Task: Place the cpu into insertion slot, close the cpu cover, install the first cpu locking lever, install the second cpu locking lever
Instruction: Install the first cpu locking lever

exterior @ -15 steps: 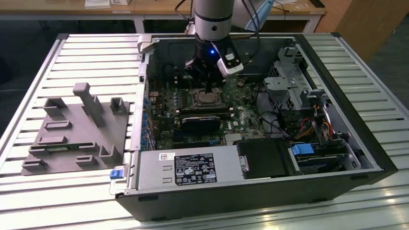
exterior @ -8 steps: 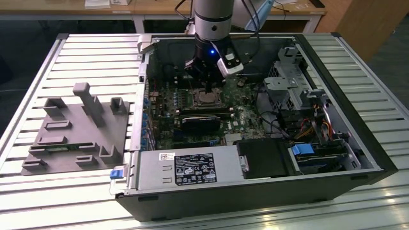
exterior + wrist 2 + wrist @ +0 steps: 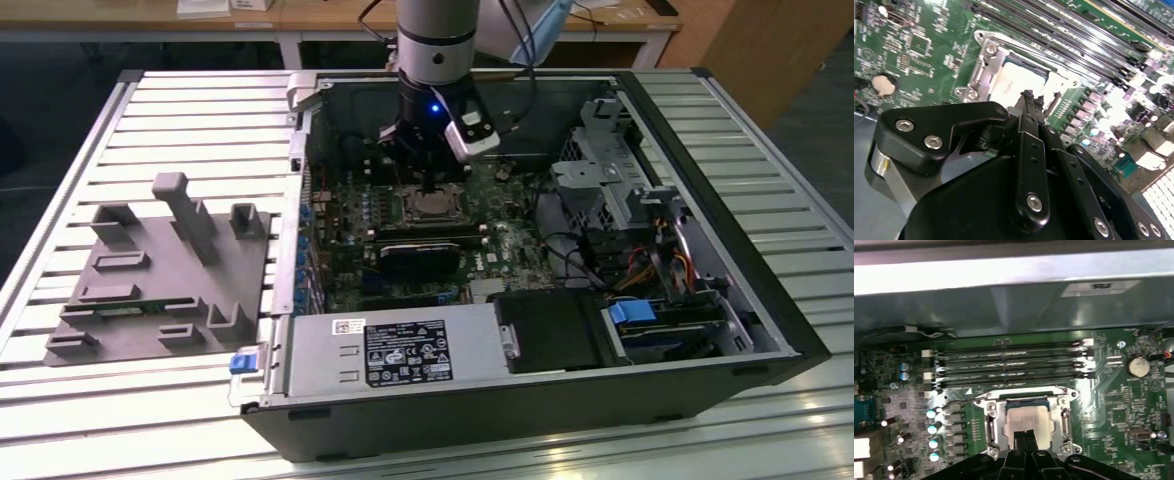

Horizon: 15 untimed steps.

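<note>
Looking through the first wrist view, I find the cpu (image 3: 1026, 419) directly beyond the pincer (image 3: 1024, 436), whose tips sit over the chip's edge farthest from the memory slots (image 3: 1009, 365). Whether they touch the metal I cannot tell. The two fingers are pressed together with nothing between them; the second wrist view shows the same tight pair (image 3: 1029, 96) over the chip (image 3: 1013, 82).

Arm (image 3: 434, 40) comes down nearly upright into the open computer case (image 3: 790, 300), wrist vertical, pincer (image 3: 430, 182) pointing straight down at the middle of the motherboard (image 3: 1134, 405).

Chip lies flat in the insertion slot (image 3: 1021, 403), just beside the memory slots and well apart from the round coin battery (image 3: 1137, 366) near the board's edge. Its top is a dull pale silver square, faintly marked. The cpu cover (image 3: 995, 426) lies down around it, a bright metal frame with the chip showing through its window; its shiny rim and screws show in the second wrist view (image 3: 988, 62)
</note>
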Motion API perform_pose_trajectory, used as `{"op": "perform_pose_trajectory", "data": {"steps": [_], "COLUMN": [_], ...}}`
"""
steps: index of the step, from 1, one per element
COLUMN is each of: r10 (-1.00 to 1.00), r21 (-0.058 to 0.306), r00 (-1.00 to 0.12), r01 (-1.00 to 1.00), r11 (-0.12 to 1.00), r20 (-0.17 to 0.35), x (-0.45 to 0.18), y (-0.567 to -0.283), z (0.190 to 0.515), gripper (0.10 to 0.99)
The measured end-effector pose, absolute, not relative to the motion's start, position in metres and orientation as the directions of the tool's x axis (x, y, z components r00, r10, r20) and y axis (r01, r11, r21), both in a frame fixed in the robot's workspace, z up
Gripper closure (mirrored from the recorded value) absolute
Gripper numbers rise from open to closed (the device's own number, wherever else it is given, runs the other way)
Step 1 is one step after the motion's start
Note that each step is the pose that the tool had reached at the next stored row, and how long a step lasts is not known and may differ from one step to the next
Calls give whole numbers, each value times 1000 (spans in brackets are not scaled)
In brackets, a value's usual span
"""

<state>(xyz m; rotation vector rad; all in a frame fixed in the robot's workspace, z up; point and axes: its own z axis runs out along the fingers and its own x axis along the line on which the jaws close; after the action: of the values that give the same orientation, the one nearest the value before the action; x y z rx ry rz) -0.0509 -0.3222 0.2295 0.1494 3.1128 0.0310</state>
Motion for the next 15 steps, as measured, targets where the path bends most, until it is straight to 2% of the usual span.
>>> {"op": "perform_pose_trajectory", "data": {"steps": [15], "r10": [96], "r21": [22], "r00": [-995], "r01": [95], "r11": [995], "r20": [-26], "x": [-92], "y": [-322], "z": [229], "gripper": [984]}}
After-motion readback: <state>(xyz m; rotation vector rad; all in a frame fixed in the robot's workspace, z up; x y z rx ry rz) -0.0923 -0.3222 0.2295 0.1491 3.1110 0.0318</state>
